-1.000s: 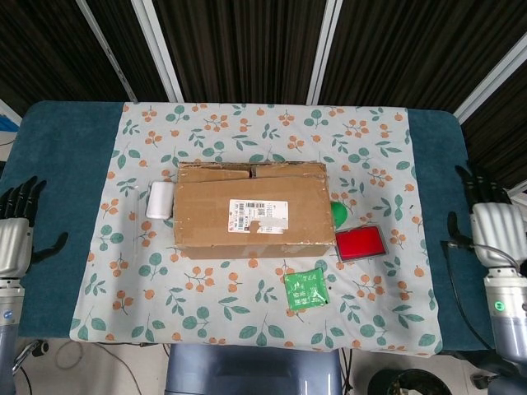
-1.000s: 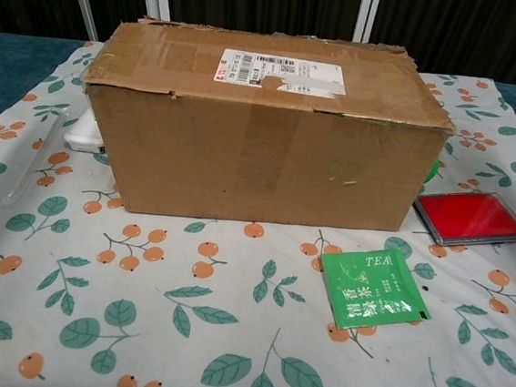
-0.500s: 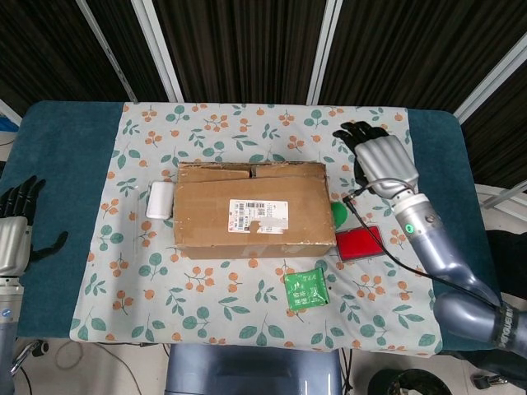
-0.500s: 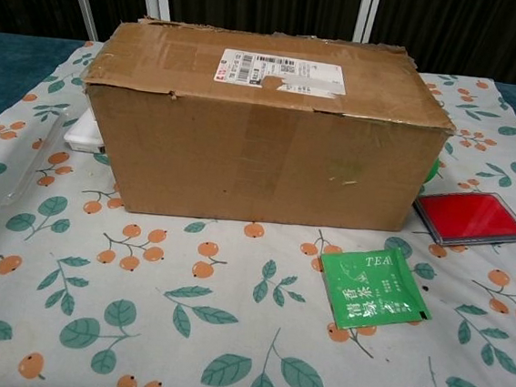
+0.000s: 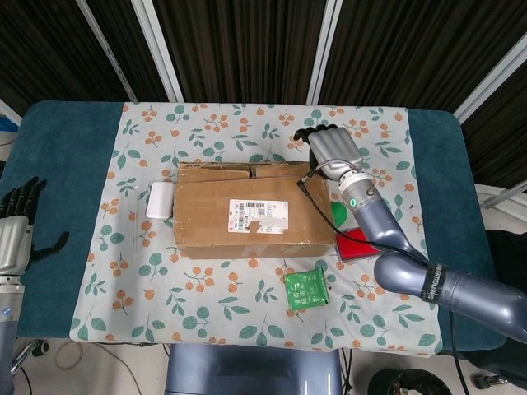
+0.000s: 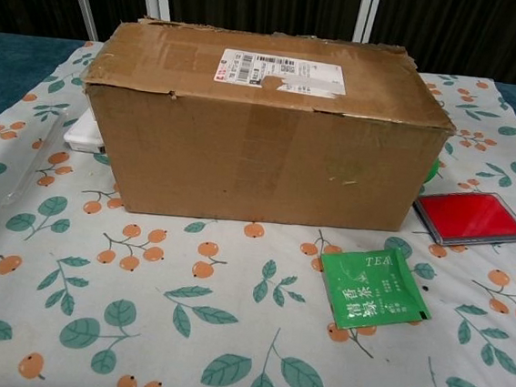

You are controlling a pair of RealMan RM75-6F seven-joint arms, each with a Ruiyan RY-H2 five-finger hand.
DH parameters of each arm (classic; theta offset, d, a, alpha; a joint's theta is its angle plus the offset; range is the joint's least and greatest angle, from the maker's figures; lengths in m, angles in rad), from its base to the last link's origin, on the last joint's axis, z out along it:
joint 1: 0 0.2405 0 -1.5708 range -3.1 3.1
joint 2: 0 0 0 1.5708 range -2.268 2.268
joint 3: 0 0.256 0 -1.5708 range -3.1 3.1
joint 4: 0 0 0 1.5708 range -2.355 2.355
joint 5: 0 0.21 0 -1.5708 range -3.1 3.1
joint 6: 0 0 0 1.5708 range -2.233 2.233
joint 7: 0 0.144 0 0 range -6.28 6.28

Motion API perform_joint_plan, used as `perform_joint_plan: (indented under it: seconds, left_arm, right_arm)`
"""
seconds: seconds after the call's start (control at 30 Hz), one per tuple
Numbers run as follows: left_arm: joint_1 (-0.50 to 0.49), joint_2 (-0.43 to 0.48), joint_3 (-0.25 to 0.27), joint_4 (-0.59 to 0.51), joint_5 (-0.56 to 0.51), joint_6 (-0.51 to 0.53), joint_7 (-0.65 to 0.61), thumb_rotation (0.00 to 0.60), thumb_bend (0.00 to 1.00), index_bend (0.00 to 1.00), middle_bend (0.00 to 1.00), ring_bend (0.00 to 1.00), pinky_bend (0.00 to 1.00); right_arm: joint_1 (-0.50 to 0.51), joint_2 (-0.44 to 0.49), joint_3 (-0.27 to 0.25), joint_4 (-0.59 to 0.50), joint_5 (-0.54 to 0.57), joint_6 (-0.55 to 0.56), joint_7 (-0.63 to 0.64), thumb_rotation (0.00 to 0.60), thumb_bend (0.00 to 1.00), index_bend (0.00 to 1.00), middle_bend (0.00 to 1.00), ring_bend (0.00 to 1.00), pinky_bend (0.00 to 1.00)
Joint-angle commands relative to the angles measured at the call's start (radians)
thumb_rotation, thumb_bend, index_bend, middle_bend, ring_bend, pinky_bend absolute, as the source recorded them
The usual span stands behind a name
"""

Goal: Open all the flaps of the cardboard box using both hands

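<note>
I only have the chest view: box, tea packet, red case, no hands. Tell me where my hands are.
Observer: In the head view the right hand is over the table beside the box's far right corner.
Operator: Say whether it holds a flap.
Observer: No. Its fingers are curled and empty, and the flaps lie shut.
Operator: Report the left hand.
Observer: The left hand is over the table's left side, fingers apart, well clear of the box.
</note>
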Motion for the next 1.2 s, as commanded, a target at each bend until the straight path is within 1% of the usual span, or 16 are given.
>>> perform_joint_plan:
  seconds: [0.03, 0.17, 0.43, 0.7, 1.2]
  left_arm:
    - [0.001, -0.001, -0.003, 0.002, -0.002, -0.007, -0.002, 0.600, 0.24, 0.00, 0.00, 0.00, 0.00]
    - [0.003, -0.003, -0.008, 0.008, -0.006, -0.018, -0.011, 0.600, 0.24, 0.00, 0.00, 0.00, 0.00]
    - [0.008, -0.005, -0.017, 0.015, -0.002, -0.026, -0.012, 0.600, 0.24, 0.00, 0.00, 0.00, 0.00]
    - [0.013, -0.004, -0.026, 0.014, -0.001, -0.033, -0.011, 0.600, 0.24, 0.00, 0.00, 0.00, 0.00]
    - [0.022, -0.003, -0.036, 0.006, 0.010, -0.044, -0.013, 0.600, 0.24, 0.00, 0.00, 0.00, 0.00]
  right_arm:
    - [0.016, -0.022, -0.020, 0.012, 0.026, 0.009, -0.006, 0.600, 1.00, 0.32, 0.36, 0.32, 0.28]
    - [0.029, -0.042, -0.044, 0.013, 0.050, 0.022, -0.010, 0.600, 1.00, 0.33, 0.39, 0.35, 0.28]
    - [0.047, -0.074, -0.081, 0.007, 0.080, 0.055, -0.007, 0.600, 1.00, 0.33, 0.39, 0.35, 0.28]
    - [0.064, -0.088, -0.098, 0.011, 0.100, 0.067, -0.001, 0.600, 1.00, 0.33, 0.41, 0.36, 0.28]
    - [0.076, -0.092, -0.135, -0.058, 0.109, 0.122, -0.011, 0.600, 1.00, 0.35, 0.44, 0.40, 0.28]
